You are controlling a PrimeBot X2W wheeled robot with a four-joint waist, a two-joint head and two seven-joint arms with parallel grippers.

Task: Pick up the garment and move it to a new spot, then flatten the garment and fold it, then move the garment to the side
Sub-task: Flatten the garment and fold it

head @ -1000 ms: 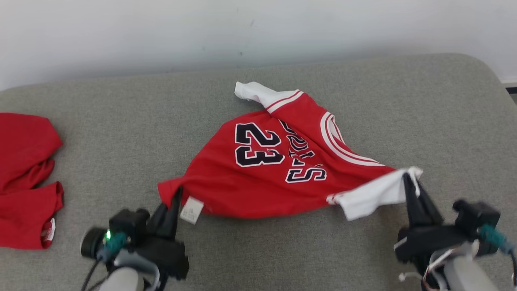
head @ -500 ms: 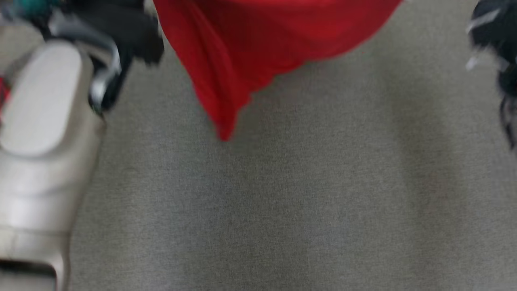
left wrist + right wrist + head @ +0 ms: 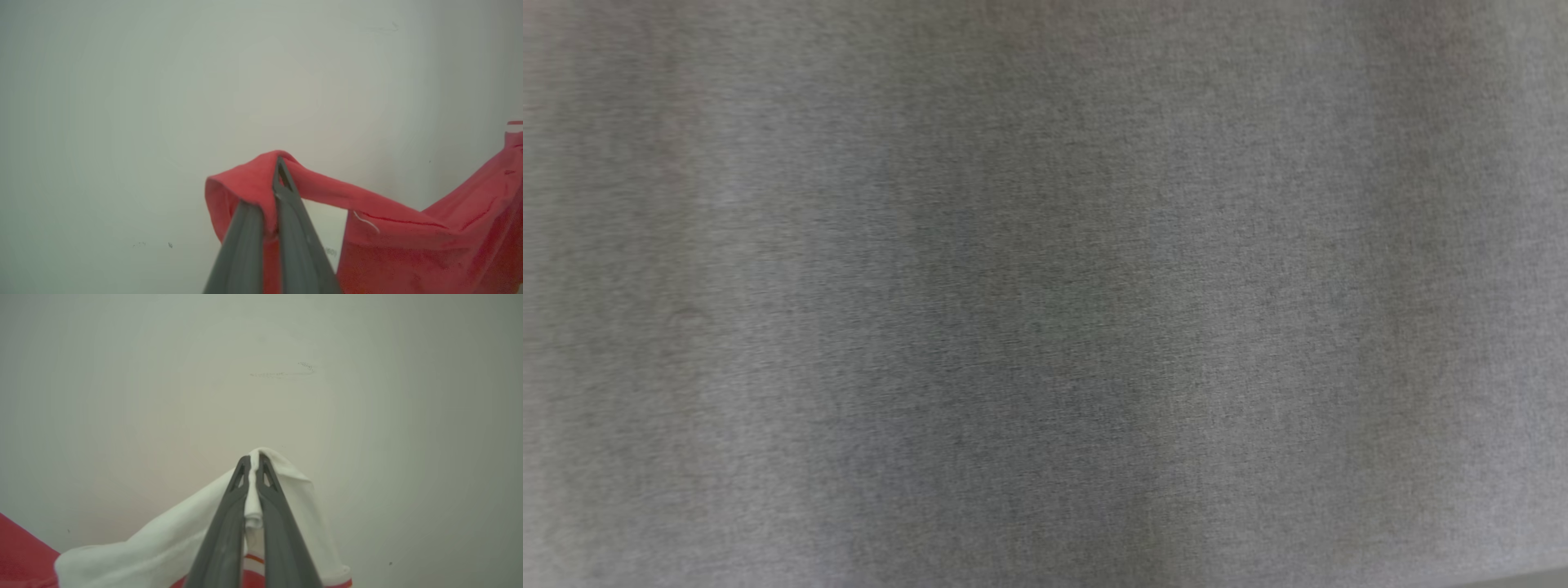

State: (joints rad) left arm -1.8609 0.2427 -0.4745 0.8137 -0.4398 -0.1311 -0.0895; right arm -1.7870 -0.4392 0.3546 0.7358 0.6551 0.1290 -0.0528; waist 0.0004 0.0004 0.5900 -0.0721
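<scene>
The garment is a red jersey with white sleeves, held up in the air in front of a pale wall. In the left wrist view my left gripper is shut on a red fold of its hem, and the cloth hangs away to the right. In the right wrist view my right gripper is shut on a bunched white sleeve, with red cloth low at the left. The head view has blurred grey padded table across it.
A plain pale wall stands behind the lifted garment in both wrist views, with a faint scuff mark on it.
The garment has gone from lying on the table to hanging between both grippers. The head camera has tipped down, so the garment and both arms have left its picture.
</scene>
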